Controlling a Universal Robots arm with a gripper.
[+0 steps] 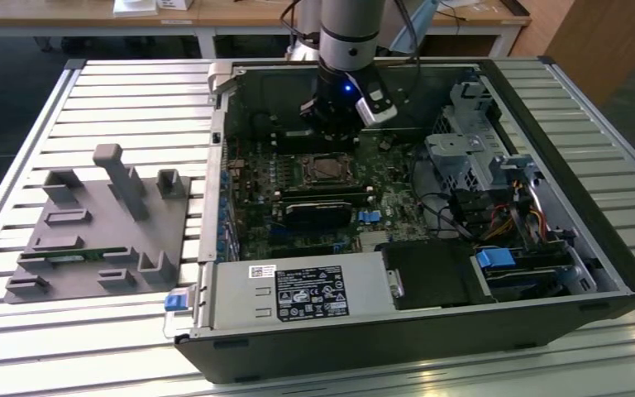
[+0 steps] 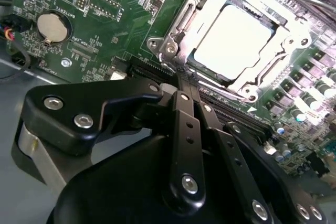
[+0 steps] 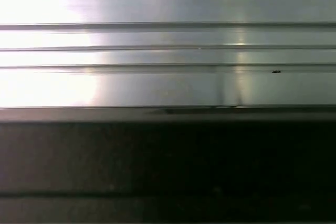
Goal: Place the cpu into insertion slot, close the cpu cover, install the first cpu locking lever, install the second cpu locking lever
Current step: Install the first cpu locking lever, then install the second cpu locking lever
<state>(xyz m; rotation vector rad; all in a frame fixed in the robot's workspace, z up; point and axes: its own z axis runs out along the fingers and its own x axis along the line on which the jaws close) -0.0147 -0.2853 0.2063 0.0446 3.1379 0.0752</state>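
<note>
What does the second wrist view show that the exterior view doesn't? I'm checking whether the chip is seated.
Second wrist view alone: the cpu lying in the insertion slot, framed by the cpu cover, and a coin cell. Exterior view alone: the whole computer case, a grey fixture block at the exterior view's left, and the slatted table. Both: the gripper beside the socket, on the green motherboard.

exterior view: even, soft room light, mild sheen on the slatted table (image 1: 108, 99) | second wrist view: glare bleaches the cpu (image 2: 233, 40) top; gripper (image 2: 181, 85) links dark, slightly soft | first wrist view: bright streaked glare over a dark blurred band
</note>
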